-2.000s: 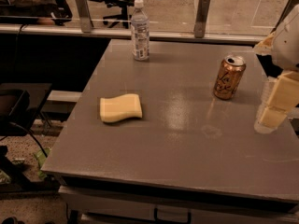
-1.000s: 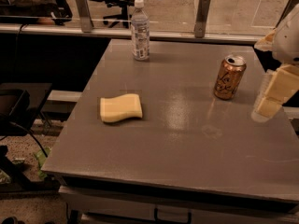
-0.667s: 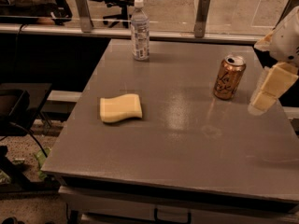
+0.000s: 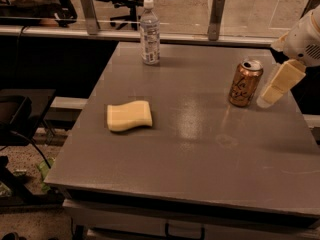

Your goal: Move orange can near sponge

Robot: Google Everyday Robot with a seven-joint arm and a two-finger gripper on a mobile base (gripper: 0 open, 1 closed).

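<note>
The orange can (image 4: 245,83) stands upright on the grey table (image 4: 200,149), at the right side towards the back. It is shiny copper-orange with a silver top and dark script. The sponge (image 4: 129,115) lies flat at the left middle of the table, pale yellow with wavy edges. The gripper (image 4: 277,86) comes in from the right edge, its pale finger (image 4: 281,81) pointing down-left, just right of the can and apart from it. It holds nothing that I can see.
A clear plastic water bottle (image 4: 149,32) stands at the back of the table, left of centre. A glass partition with metal posts (image 4: 215,10) runs behind the table. Office chairs stand beyond it. A dark stand (image 4: 15,114) sits on the floor to the left.
The gripper has moved down and to the left, closer to the orange can. The can, sponge and bottle have not moved.
</note>
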